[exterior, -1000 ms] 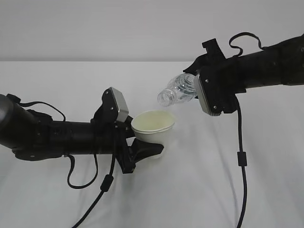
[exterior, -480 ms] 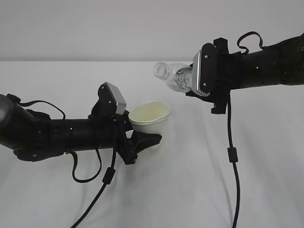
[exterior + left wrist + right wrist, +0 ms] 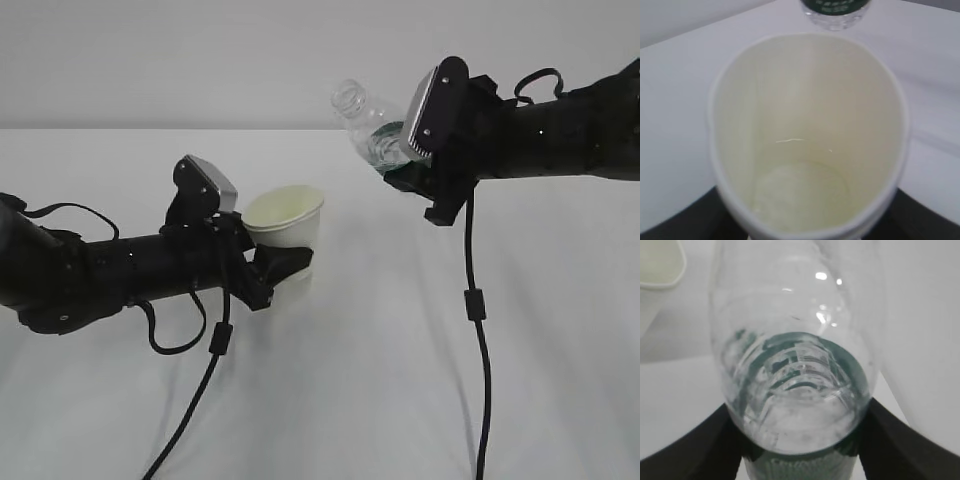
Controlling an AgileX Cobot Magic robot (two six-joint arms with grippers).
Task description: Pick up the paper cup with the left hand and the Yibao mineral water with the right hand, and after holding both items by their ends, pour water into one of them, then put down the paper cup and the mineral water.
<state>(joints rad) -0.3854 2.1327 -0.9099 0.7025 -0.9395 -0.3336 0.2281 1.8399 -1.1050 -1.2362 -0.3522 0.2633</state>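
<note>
The white paper cup (image 3: 284,218) sits in my left gripper (image 3: 281,268), which is shut on its lower part and holds it low, near the white table. In the left wrist view the cup (image 3: 805,130) fills the frame, cream inside, its black fingers at the bottom corners. My right gripper (image 3: 400,160) is shut on the Yibao mineral water bottle (image 3: 365,122), held above and to the right of the cup, neck tilted up and left. In the right wrist view the clear bottle (image 3: 795,350) sits between the dark fingers (image 3: 900,440).
The white table (image 3: 330,400) spreads under both arms. Black cables hang from each arm: one (image 3: 475,330) from the right arm down to the front edge, one (image 3: 200,380) from the left arm.
The right gripper has rotated the bottle from neck-down over the cup to neck-up and lifted it. The left gripper has moved left with the cup.
</note>
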